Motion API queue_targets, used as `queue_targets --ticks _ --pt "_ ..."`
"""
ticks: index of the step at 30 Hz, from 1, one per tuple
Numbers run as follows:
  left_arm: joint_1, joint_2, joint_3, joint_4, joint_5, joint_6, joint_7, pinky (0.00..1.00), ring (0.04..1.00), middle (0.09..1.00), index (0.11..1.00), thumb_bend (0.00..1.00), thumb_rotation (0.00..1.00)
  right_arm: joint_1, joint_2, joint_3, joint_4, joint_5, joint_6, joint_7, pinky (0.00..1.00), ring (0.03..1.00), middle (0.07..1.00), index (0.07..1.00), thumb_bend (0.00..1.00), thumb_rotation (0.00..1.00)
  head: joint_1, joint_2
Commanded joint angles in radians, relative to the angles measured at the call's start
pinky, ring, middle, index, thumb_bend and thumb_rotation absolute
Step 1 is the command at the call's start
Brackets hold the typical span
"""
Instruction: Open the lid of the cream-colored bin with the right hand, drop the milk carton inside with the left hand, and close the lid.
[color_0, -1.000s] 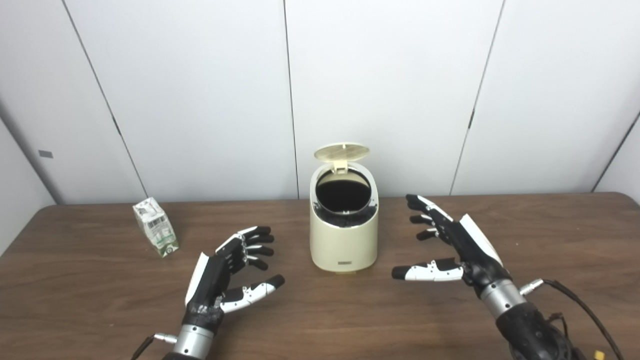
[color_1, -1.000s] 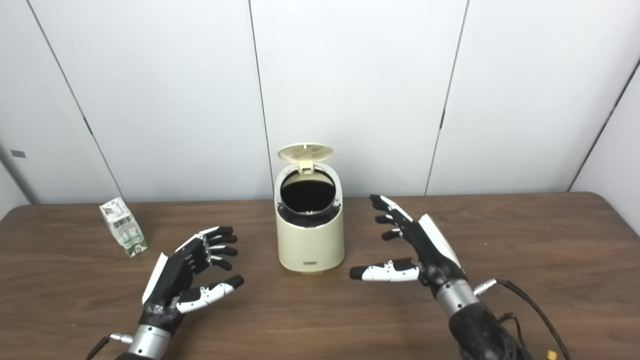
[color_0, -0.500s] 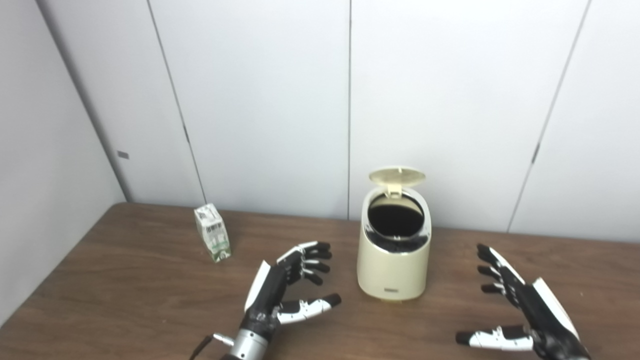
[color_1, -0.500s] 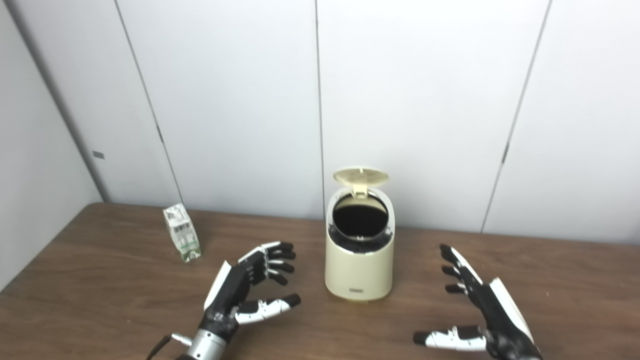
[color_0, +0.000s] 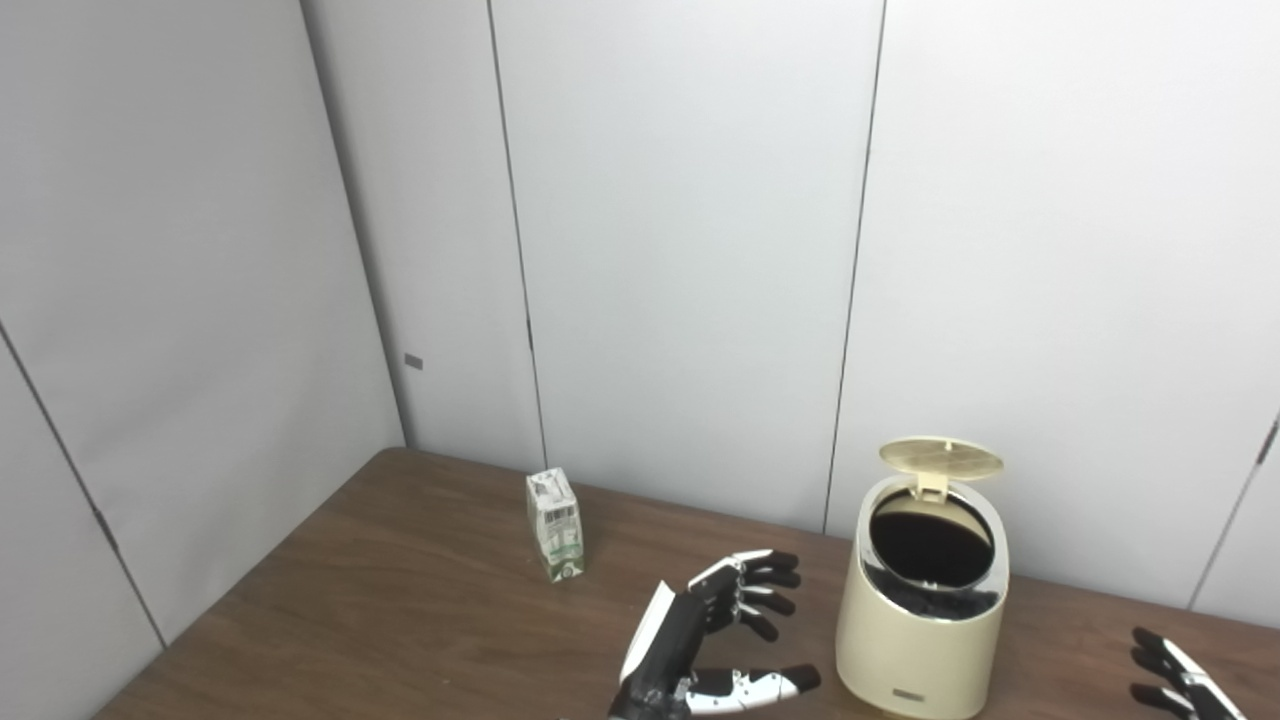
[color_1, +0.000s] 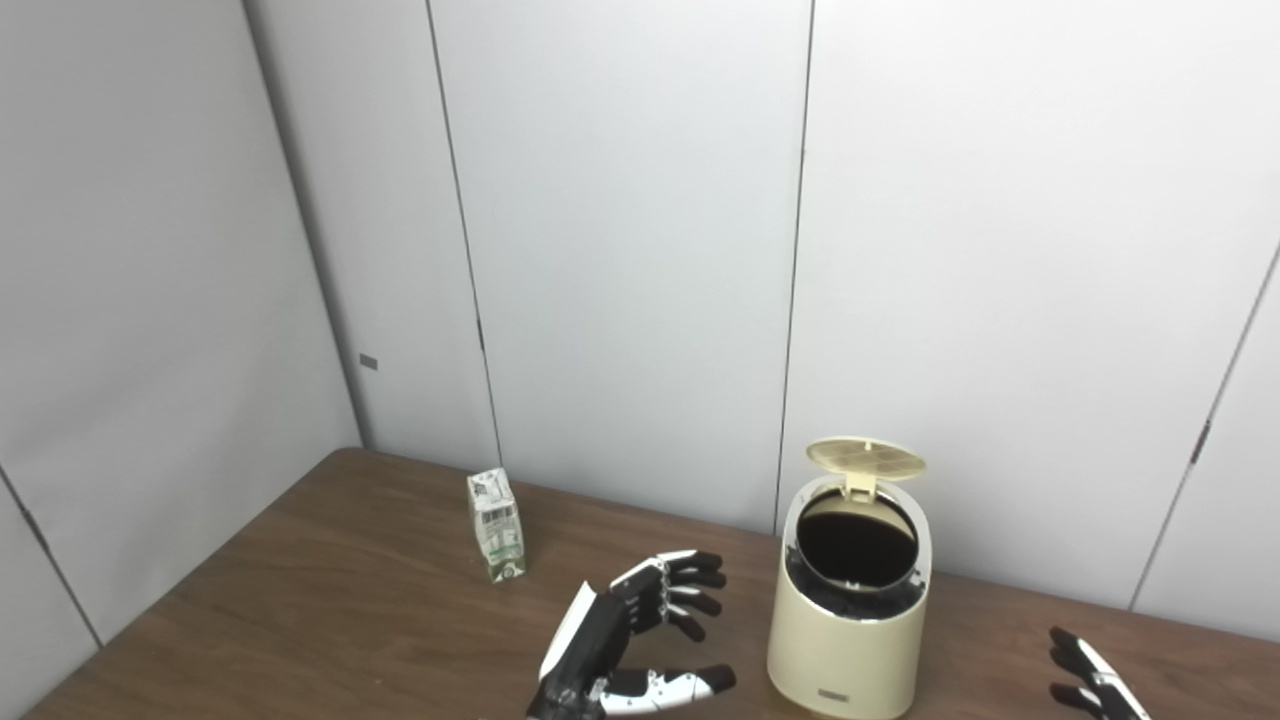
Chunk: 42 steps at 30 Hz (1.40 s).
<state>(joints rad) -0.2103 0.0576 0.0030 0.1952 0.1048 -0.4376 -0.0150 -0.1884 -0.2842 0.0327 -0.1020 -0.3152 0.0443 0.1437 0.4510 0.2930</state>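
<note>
The cream-colored bin (color_0: 925, 640) stands on the brown table (color_0: 400, 600) with its round lid (color_0: 940, 458) raised upright and its dark inside showing. The milk carton (color_0: 555, 523) stands upright on the table, to the left of the bin and near the back wall. My left hand (color_0: 700, 650) is open and empty, low between the carton and the bin, its fingers apart. Only the fingertips of my right hand (color_0: 1185, 680) show at the bottom right corner, spread and holding nothing, to the right of the bin.
White wall panels run behind the table and along its left side. The table's left edge (color_0: 250, 580) runs diagonally toward the corner.
The camera has swung left and up, so the whole scene has shifted right and down. My right hand has slid mostly out of view. Bin, lid and carton stay put.
</note>
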Motion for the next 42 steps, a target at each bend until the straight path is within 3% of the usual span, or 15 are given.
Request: queue_targets --ticks 1,10,18,25,31,38,42 --pt "-0.012 0.054 0.034 -0.062 -0.004 0.001 0.011 0.56 0.656 0.737 0.784 0.71 0.08 -0.031 -0.017 -0.008 -0.039 0.004 -0.026 -0.012 0.61 0.818 0.905 0.922 0.9 0.3 0.001 0.0" --pt "-0.021 0.19 0.123 -0.233 -0.018 0.142 -0.003 0.56 0.654 0.721 0.771 0.71 0.04 -0.04 -0.018 -0.005 -0.025 0.012 -0.045 -0.016 0.58 0.803 0.896 0.918 0.89 0.31 0.012 0.003" --pt "-0.058 0.276 0.189 -0.28 -0.024 0.211 0.007 0.56 0.644 0.704 0.759 0.71 0.0 -0.044 -0.021 0.005 -0.024 -0.002 -0.036 -0.014 0.57 0.796 0.89 0.919 0.87 0.28 0.016 0.006" --pt "-0.111 0.33 0.231 -0.232 -0.021 0.196 0.017 0.59 0.669 0.717 0.746 0.73 0.03 -0.047 -0.026 -0.002 -0.019 0.011 -0.037 -0.012 0.53 0.769 0.892 0.914 0.87 0.29 0.019 0.009" --pt "-0.149 0.347 0.247 -0.144 -0.019 0.134 0.038 0.63 0.679 0.639 0.632 0.78 0.08 -0.053 -0.032 -0.003 -0.007 0.017 -0.035 -0.004 0.48 0.746 0.881 0.913 0.89 0.32 0.019 0.014" --pt "-0.18 0.373 0.247 -0.013 -0.006 0.061 0.053 0.91 0.869 0.821 0.784 0.81 0.14 -0.05 -0.039 -0.001 -0.017 0.009 -0.01 0.004 0.43 0.73 0.879 0.908 0.9 0.32 0.016 0.018" --pt "-0.207 0.393 0.239 0.086 -0.009 0.017 0.05 0.94 0.896 0.867 0.858 0.83 0.18 -0.047 -0.043 -0.004 -0.024 0.01 -0.007 0.01 0.41 0.716 0.879 0.907 0.9 0.33 0.013 0.02"
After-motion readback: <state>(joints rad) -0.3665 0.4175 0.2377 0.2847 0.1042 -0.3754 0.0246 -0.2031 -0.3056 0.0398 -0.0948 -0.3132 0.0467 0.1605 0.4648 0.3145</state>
